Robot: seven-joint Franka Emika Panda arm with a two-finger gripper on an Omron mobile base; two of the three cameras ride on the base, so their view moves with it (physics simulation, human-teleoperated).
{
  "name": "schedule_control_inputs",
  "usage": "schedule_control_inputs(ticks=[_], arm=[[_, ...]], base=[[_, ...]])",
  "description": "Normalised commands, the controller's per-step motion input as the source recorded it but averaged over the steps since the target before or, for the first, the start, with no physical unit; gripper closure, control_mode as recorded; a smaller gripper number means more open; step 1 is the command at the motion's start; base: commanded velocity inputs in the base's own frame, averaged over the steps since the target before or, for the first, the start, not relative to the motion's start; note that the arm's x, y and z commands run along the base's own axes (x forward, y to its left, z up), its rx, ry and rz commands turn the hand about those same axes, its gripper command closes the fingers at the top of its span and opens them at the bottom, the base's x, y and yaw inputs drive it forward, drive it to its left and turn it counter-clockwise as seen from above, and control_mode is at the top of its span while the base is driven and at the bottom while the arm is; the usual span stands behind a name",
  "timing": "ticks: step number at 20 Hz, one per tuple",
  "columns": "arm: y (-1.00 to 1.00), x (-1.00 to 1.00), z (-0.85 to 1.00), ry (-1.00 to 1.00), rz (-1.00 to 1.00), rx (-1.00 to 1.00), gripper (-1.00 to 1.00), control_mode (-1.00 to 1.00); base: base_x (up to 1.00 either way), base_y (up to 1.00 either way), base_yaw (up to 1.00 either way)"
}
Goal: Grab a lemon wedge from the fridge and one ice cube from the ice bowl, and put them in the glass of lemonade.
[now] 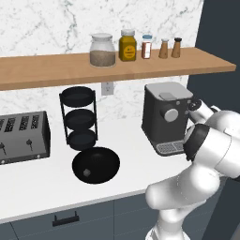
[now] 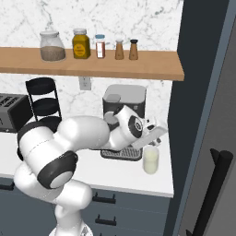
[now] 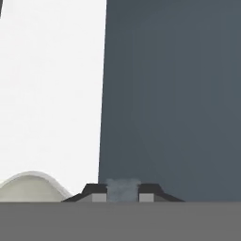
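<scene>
Hand view shows the gripper nearly closed, its two dark tips pinching a small pale grey ice cube in front of the dark fridge side. Just below, the glass of lemonade stands on the white counter, right of the coffee machine. Far left, another cube lies in the ice bowl.

A white marble wall is seen behind a white counter; a wooden shelf is mounted above blue-grey drawer cabinets.
</scene>
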Motion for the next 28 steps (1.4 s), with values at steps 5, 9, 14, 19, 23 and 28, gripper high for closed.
schedule_control_inputs(ticks=[5, 9, 14, 19, 23, 28], arm=[[0.12, -0.18, 0.13, 0.0, 0.0, 0.0, 1.0, -1.0], [0.0, 0.06, 0.46, 0.0, 0.0, 0.0, 1.0, -1.0], [0.0, 0.02, 0.37, 0.0, 0.0, 0.0, 1.0, -1.0], [0.05, -0.05, -0.04, 0.04, 0.0, 0.0, 1.0, -1.0], [0.11, 0.0, -0.31, 0.06, 0.0, -0.02, 1.0, -1.0], [0.03, 0.0, -0.41, 0.05, 0.0, -0.03, 1.0, -1.0]], base=[[0.0, 0.0, 0.0], [0.0, 0.0, 0.0], [0.0, 0.0, 0.0], [0.0, 0.0, 0.0], [0.0, 0.0, 0.0], [0.0, 0.0, 0.0]])
